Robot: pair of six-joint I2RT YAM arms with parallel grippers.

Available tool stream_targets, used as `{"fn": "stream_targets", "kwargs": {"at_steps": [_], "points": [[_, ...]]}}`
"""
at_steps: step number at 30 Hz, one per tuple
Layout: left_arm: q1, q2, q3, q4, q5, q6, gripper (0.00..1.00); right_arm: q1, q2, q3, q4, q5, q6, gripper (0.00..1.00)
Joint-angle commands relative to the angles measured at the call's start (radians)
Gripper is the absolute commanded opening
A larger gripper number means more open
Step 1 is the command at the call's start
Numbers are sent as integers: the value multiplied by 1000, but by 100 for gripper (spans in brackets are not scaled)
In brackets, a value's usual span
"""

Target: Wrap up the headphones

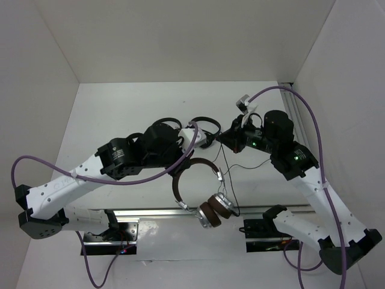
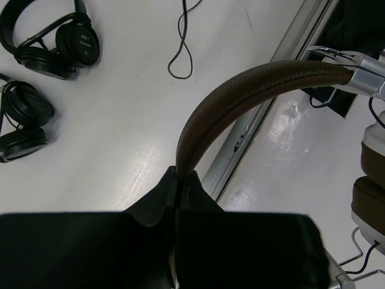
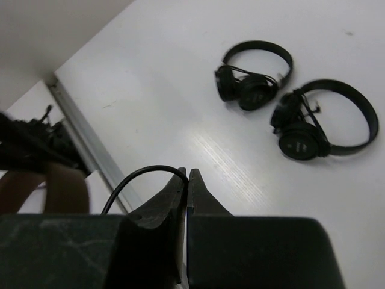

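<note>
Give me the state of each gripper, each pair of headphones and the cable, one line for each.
left gripper: shut on the brown headband.
right gripper: shut on the black cable.
headphones: held by the headband, not yet wrapped.
black cable: loose, not wound, pinched at one spot.
two black headphones: lying side by side on the table, untouched.
</note>
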Motion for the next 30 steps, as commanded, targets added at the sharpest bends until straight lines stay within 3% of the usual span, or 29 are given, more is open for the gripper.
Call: {"fn": "stream_targets", "kwargs": {"at_steps": [1,7,15,23,30], "points": [[-2,-12,63,77,-17,-8,0,-5,67,50,18,216,51,0],[-2,-3,86,57,-39,-17,0,7,77,84,-7,247,62,0],[-2,117,117,2,-202,-60,0,18,97,107,4,166,50,0],[-2,171,174,-29,-462,-132,0,70,95,52,15,141,40,0],[-2,139,192,-29,-734,-279,0,174,13,-23,47,334,62,0]]}}
